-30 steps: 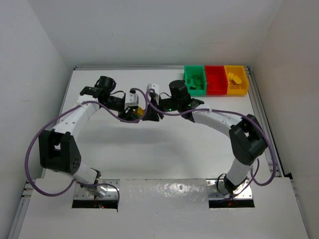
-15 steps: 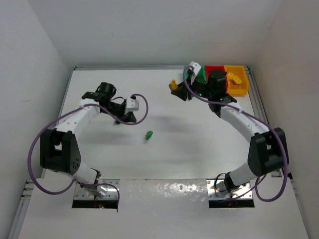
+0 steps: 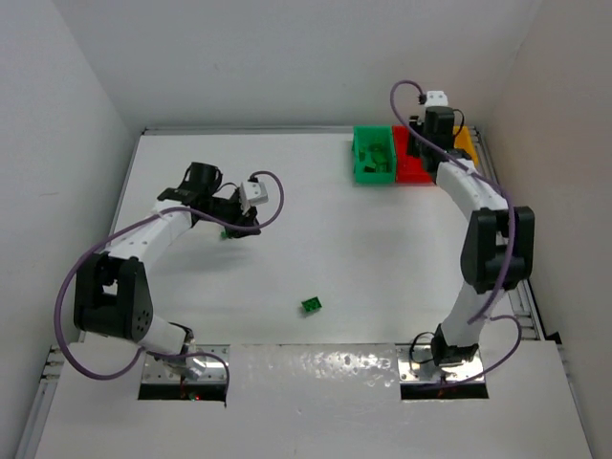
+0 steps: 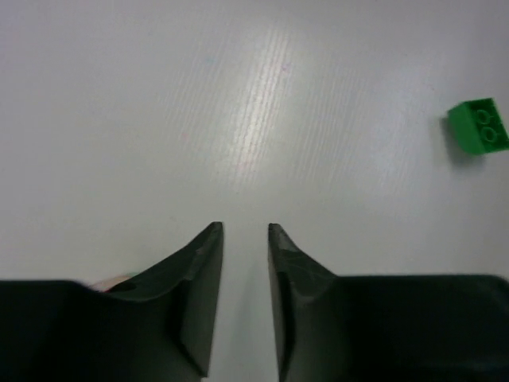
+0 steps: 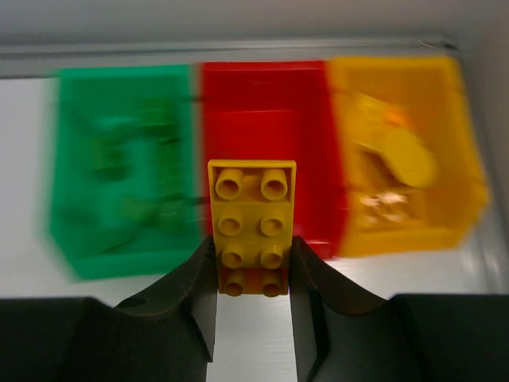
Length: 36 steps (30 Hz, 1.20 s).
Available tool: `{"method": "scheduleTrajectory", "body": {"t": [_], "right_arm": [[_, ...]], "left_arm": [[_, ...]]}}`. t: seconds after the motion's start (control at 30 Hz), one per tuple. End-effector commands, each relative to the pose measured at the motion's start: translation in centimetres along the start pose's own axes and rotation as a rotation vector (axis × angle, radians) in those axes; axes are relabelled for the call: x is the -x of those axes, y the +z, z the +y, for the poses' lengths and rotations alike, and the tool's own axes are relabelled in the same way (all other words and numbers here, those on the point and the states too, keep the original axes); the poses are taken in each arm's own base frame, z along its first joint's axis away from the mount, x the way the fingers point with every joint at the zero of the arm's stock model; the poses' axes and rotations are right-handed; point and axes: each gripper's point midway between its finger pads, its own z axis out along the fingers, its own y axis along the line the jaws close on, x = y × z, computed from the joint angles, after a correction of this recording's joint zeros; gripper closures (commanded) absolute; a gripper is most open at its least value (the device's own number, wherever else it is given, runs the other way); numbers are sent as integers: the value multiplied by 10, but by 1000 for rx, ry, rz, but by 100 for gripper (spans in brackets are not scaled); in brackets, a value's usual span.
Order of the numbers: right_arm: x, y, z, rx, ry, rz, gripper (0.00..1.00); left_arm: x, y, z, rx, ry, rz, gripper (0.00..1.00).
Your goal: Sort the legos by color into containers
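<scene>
Green: a loose green lego [image 3: 312, 305] lies alone on the white table [image 3: 382, 258], nearest the arm bases. Further back on the left, the left gripper [image 4: 245, 231] is slightly open, holding nothing, with a green brick [image 4: 477, 127] off to its side. Farthest back, the right gripper [image 5: 253, 245] clamps a yellow brick [image 5: 252, 227] before the green bin [image 5: 119, 167], red bin [image 5: 262, 103] and yellow bin [image 5: 406, 159].

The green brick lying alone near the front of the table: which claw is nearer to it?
Left. The left claw is behind-left of the green brick; the right claw is far back at the bins, holding a yellow brick.
</scene>
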Motion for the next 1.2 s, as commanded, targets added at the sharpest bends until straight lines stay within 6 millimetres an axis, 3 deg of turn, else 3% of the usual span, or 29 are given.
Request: {"method": "scheduleTrajectory", "body": {"t": [0.0, 0.03, 0.07, 0.13, 0.2, 0.23, 0.3, 0.33, 0.37, 0.4, 0.47, 0.63, 0.73, 0.87, 0.93, 1.1, 1.17], "right_arm": [[-16, 7, -92, -425, -9, 89, 100], [-1, 14, -96, -445, -1, 65, 100], [-17, 32, -100, -475, -11, 107, 100], [-20, 51, -116, -574, -34, 116, 100], [-17, 61, -126, -636, -63, 99, 100], [-6, 66, -128, -645, -62, 73, 100], [-14, 82, -141, -655, -82, 90, 100], [-2, 87, -145, -653, -75, 65, 100], [-14, 99, -146, -650, -84, 88, 100], [-3, 102, -148, -656, -82, 72, 98], [-11, 110, -151, -673, -95, 86, 93], [-9, 108, -160, -694, -113, 77, 91], [3, 100, -160, -687, -98, 34, 97], [19, 95, -160, -683, -91, -17, 94], [7, 103, -162, -687, -128, 23, 91], [-6, 103, -162, -683, -157, 60, 73], [-3, 100, -162, -682, -152, 53, 55]], "left_arm": [[17, -6, 9, 90, -35, -44, 68], [17, -7, 8, 90, -43, -45, 65], [15, -6, 4, 84, -61, -41, 63], [13, -8, 1, 83, -86, -32, 61], [9, -10, -1, 92, -101, -12, 60], [8, -11, -2, 94, -108, -5, 60], [3, -14, -4, 102, -116, 16, 60], [-1, -13, -5, 104, -123, 24, 59], [-2, -13, -4, 118, -125, 28, 56], [-4, -13, -5, 126, -157, 26, 54], [-8, -11, -2, 147, -175, 26, 50], [-11, -7, -2, 153, -207, 19, 48], [-11, -8, 0, 159, -202, 22, 48], [-12, -7, 2, 167, -195, 27, 48], [-12, -7, 3, 168, -198, 25, 48], [-11, -7, 4, 175, -197, 24, 46], [-13, -8, 5, 181, -196, 31, 46]]}}
